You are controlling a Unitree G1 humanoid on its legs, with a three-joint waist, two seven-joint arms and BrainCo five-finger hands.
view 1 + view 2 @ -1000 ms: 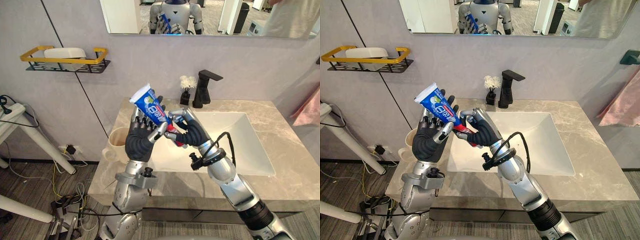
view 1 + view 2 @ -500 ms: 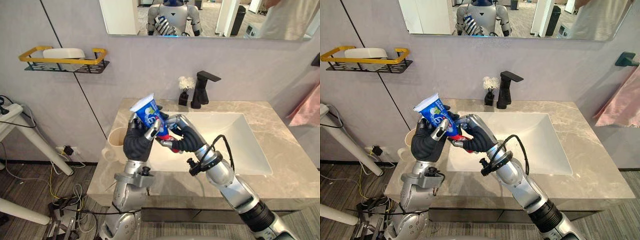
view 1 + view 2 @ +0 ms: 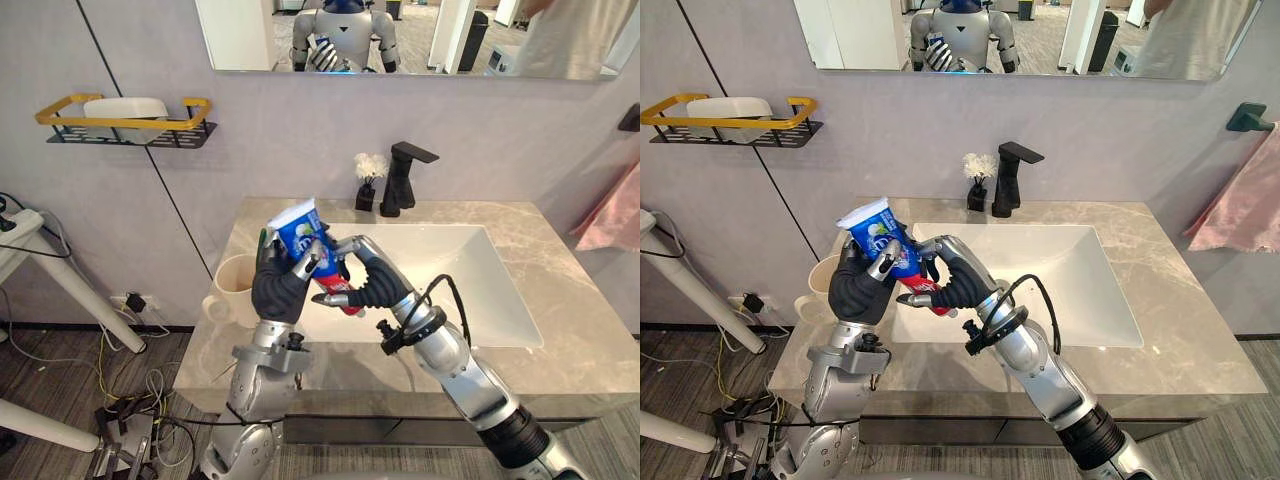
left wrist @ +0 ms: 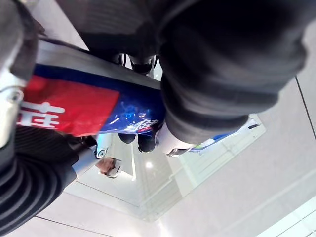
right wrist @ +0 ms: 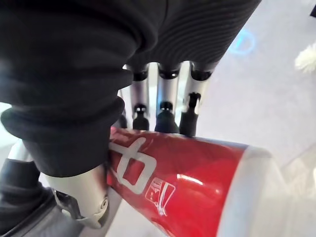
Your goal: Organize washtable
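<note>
Blue-red toothpaste tube (image 3: 301, 229) clasped between left hand (image 3: 276, 290), right hand (image 3: 372, 285).

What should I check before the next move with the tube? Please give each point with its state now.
1. Grip of the left hand round the tube, blue part: ok.
2. Grip of the right hand round its red end: ok.
3. The cup upright on the counter, beside the left hand: ok.
4. Inside of the cup free: cannot tell.
5. The faucet and vase well apart from both hands: ok.
</note>
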